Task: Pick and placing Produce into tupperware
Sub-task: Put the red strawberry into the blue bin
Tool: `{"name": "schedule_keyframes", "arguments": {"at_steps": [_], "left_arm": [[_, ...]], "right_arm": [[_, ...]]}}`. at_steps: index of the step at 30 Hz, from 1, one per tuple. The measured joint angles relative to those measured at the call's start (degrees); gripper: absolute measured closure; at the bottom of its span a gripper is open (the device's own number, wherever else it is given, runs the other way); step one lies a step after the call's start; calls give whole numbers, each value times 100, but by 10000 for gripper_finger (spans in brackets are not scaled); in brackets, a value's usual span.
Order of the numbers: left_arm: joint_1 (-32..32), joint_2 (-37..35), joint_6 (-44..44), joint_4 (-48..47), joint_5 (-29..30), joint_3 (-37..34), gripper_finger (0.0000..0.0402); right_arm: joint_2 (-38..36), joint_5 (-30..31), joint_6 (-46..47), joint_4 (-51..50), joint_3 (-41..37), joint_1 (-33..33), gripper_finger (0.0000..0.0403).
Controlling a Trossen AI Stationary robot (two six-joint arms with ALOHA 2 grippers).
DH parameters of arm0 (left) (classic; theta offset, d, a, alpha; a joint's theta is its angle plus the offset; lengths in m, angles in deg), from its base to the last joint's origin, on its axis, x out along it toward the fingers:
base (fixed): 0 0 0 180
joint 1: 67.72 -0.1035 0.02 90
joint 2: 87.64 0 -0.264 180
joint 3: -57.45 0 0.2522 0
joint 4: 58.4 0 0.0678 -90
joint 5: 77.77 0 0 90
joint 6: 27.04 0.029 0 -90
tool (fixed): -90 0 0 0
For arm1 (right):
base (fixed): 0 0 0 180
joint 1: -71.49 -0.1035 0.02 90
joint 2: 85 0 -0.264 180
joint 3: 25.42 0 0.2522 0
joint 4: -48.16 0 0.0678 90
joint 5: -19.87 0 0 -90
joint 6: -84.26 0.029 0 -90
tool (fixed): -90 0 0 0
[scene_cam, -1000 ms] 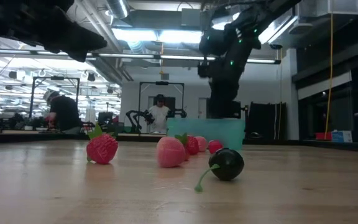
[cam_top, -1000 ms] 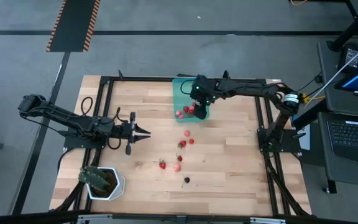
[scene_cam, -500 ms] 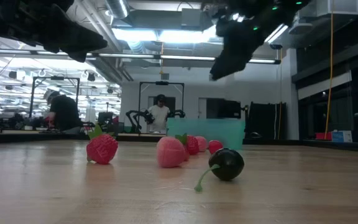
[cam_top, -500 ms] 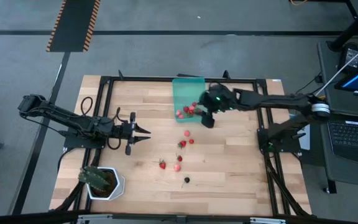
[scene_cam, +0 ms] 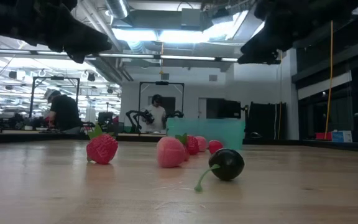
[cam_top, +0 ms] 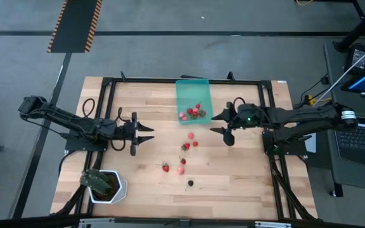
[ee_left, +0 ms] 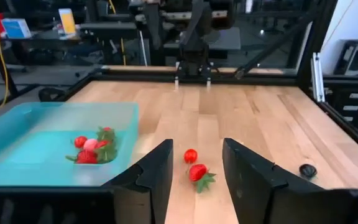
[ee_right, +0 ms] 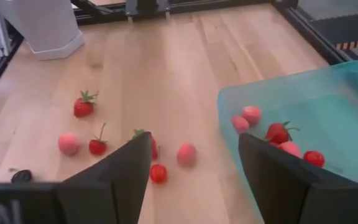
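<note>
The right pincer (cam_top: 217, 124) hangs wide and empty just beside the shallow translucent teal plastic tupperware (cam_top: 191, 89), which holds a few small red strawberries (cam_top: 195, 111). The left pincer (cam_top: 149, 133) waits parted, empty. Loose red and pink strawberries (cam_top: 185, 146) lie close together on the wooden worktop (cam_top: 233, 171); a wide descent could knock neighbours rolling.

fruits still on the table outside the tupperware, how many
7 loose fruits: three close by the tupperware, three farther from it, and the dark berry farthest away. None looks hidden in the high view.
</note>
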Motion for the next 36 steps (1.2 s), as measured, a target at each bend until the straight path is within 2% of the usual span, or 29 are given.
{"name": "schedule_keyframes", "arguments": {"at_steps": [8, 18, 21, 25, 28, 31, 36], "left_arm": [[249, 845, -108, -989, 91, 980, 233], [667, 2307, -162, -2937, 846, 2528, 189], [760, 2701, -236, -3458, 913, 3006, 183], [901, 3169, -320, -4185, 793, 3529, 182], [955, 3432, -517, -4576, 375, 3860, 185], [1006, 3725, -545, -4707, 62, 4104, 185], [1088, 4253, -549, -4903, -46, 4480, 183]], "right_arm": [[-187, 92, 302, 173, -357, -203, 159], [-183, 92, 320, 296, -412, -457, 159], [-183, 92, 309, 295, -412, -529, 159], [-183, 92, 278, 294, -412, -614, 159], [-183, 92, 276, 294, -412, -663, 159], [-183, 93, 267, 294, -412, -722, 159], [-183, 94, 259, 292, -412, -855, 159]]}}
